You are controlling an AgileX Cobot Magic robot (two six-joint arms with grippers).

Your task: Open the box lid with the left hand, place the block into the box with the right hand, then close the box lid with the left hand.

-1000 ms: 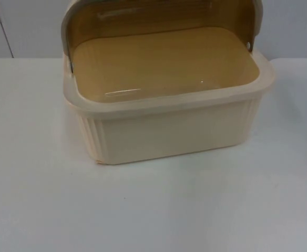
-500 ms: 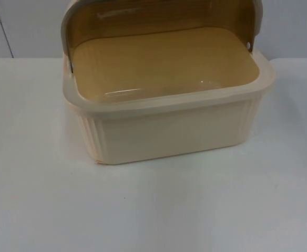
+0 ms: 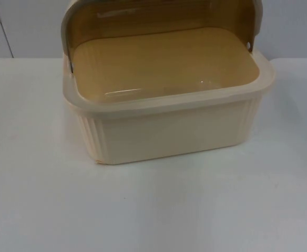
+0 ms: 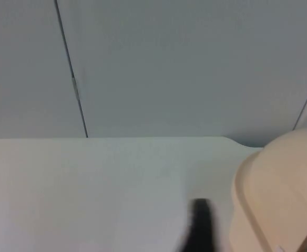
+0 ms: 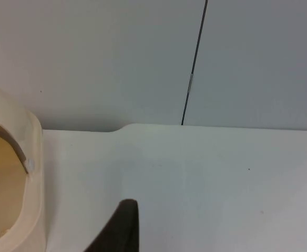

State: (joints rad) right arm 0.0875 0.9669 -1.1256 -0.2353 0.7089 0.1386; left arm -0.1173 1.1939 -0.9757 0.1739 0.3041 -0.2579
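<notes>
Box (image 3: 169,131) on surface (image 3: 153,210) at 12 o'clock, lid (image 3: 159,18) raised. No block inside. Left tool (image 4: 198,231) and right tool (image 5: 119,231) waiting beside box; finger state impossible to tell.

Looks like a lab or test bench setup, not anyone's home. Plain white table top (image 3: 153,210) runs straight into a grey partition wall (image 4: 195,68) made of flat panels with a thin dark seam (image 5: 194,63) between them. One cream plastic box (image 3: 169,131) sits on it, nothing homey around.
</notes>
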